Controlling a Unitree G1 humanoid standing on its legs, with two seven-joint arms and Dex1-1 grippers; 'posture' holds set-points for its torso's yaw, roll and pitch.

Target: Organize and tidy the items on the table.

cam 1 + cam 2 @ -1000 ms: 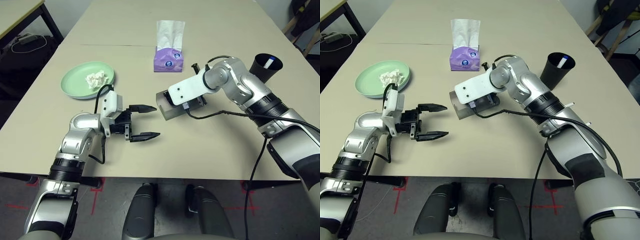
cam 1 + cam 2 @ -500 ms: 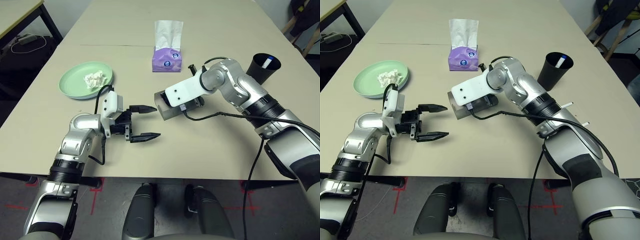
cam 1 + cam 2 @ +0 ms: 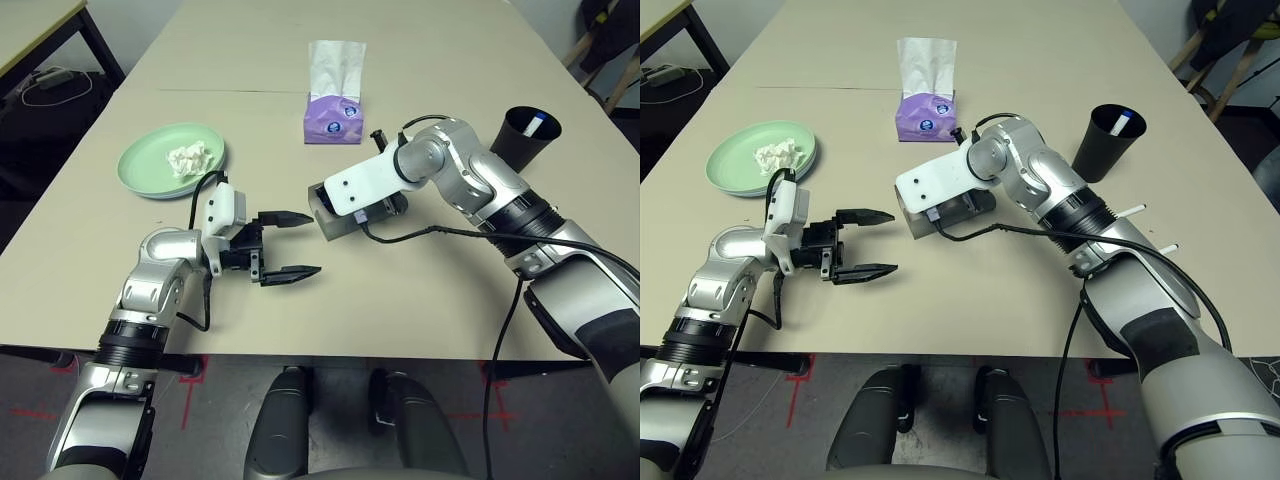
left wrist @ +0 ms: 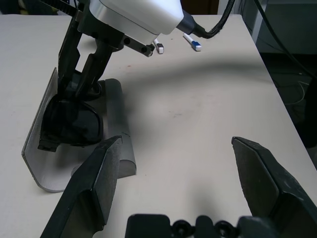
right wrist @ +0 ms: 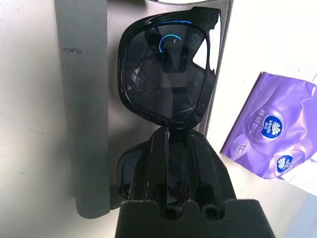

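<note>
The long grey glasses case (image 3: 328,226) lies open mid-table. My right gripper (image 5: 172,135) is shut on the bridge of the black sunglasses (image 5: 166,69), which sit inside the case (image 5: 81,99). My left gripper (image 3: 315,242) hovers open just left of the case, empty; its wrist view shows the sunglasses (image 4: 69,124) in the case (image 4: 118,126). The crumpled white tissue wad (image 3: 190,158) rests on the pale green plate (image 3: 140,168) at the far left. A black cup (image 3: 520,145) at the right holds the white marker pen (image 3: 538,123).
A purple tissue box (image 3: 336,118) stands behind the case, near the seam of the table (image 3: 420,290). A dark-legged side table (image 3: 40,20) stands off the far left corner. A black cable trails from my right wrist across the tabletop.
My right wrist has shifted slightly left and nearer over the case, still gripping the sunglasses. The left arm has stayed put.
</note>
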